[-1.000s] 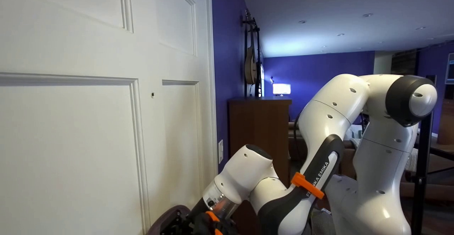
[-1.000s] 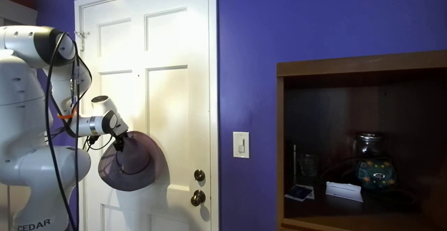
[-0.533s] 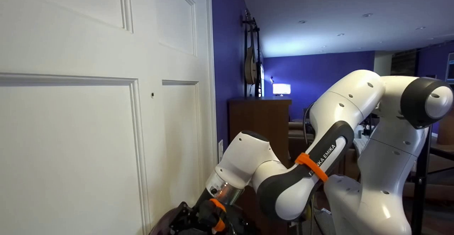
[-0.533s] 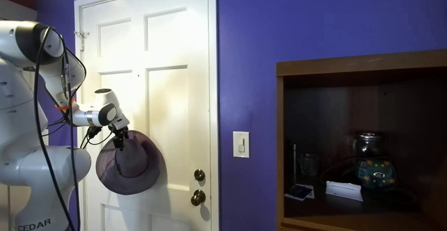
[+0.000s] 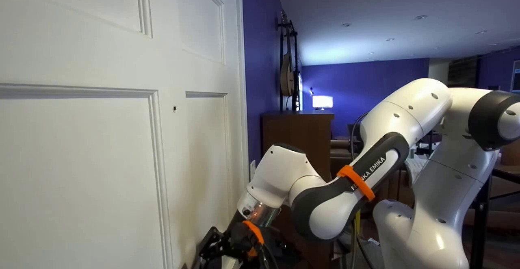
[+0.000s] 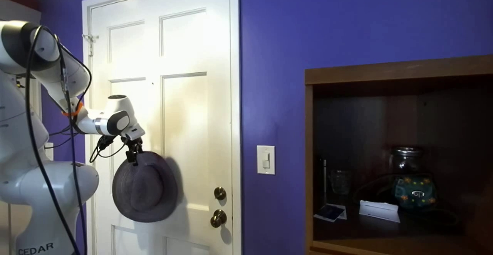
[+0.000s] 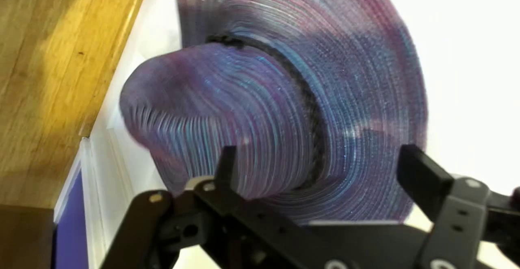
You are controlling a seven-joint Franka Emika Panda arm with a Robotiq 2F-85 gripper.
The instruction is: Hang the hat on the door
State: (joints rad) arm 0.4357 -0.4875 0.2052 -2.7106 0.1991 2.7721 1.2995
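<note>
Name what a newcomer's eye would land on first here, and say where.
Probably the hat first: its purple-and-blue stripes fill the middle of the wrist view, overlapped by the open gripper. Next, the big white robot arm, looming on the right of an exterior view. Then the vivid purple wall, beside the white door in both exterior views.

light switch [image 6: 265, 160] | jar [image 6: 406, 159] in cabinet [image 6: 398, 71] | lit lamp [image 5: 322, 101] | guitar [image 5: 287, 76]

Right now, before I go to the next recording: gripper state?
Gripper: open, jaws spread wide apart in the wrist view, not closed on the hat.
</note>
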